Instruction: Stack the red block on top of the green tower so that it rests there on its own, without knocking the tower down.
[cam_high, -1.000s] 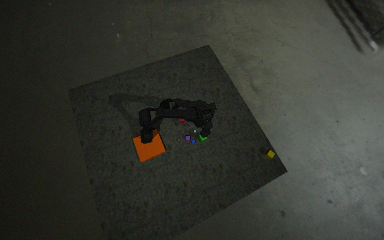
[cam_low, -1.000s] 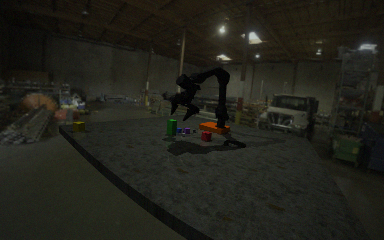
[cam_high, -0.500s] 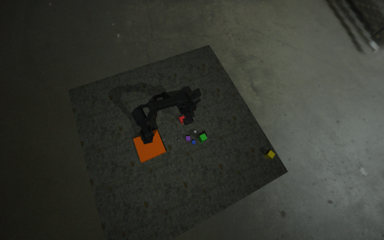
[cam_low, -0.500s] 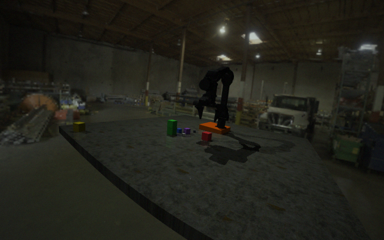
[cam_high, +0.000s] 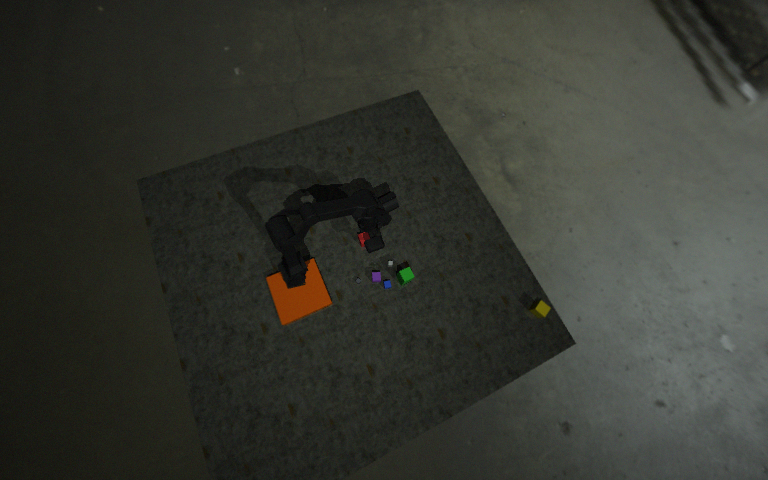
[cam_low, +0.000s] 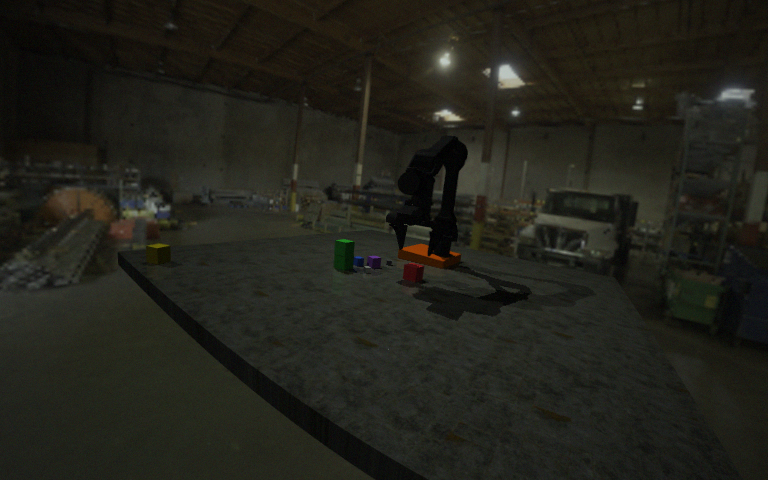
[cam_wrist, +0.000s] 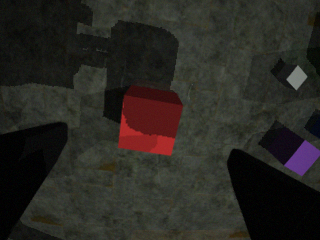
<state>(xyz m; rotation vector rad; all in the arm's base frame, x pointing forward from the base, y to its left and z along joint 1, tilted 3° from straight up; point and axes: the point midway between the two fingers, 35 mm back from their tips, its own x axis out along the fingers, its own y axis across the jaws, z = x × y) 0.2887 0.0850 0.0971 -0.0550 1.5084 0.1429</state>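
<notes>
The red block (cam_high: 363, 238) (cam_low: 413, 272) (cam_wrist: 152, 120) rests on the dark table, partly covered by the arm in the top view. My gripper (cam_wrist: 151, 144) is open and empty. It hangs above the table, pointing down, with the red block showing between the two fingertips in the wrist view. The block does not touch either finger and sits slightly turned relative to them. The green tower (cam_high: 405, 275) (cam_low: 343, 255) stands upright, with nothing on top. It is just visible at the right edge of the wrist view.
Near the tower lie a purple block (cam_high: 376, 276) (cam_low: 374, 261) (cam_wrist: 303, 157), a blue block (cam_high: 387, 284) (cam_low: 359, 261), a white cube (cam_high: 390, 263) (cam_wrist: 297, 77) and a small grey piece (cam_high: 357, 280). A yellow block (cam_high: 542, 308) (cam_low: 158, 253) is near the table's edge. An orange slab (cam_high: 305, 300) lies at the arm's base.
</notes>
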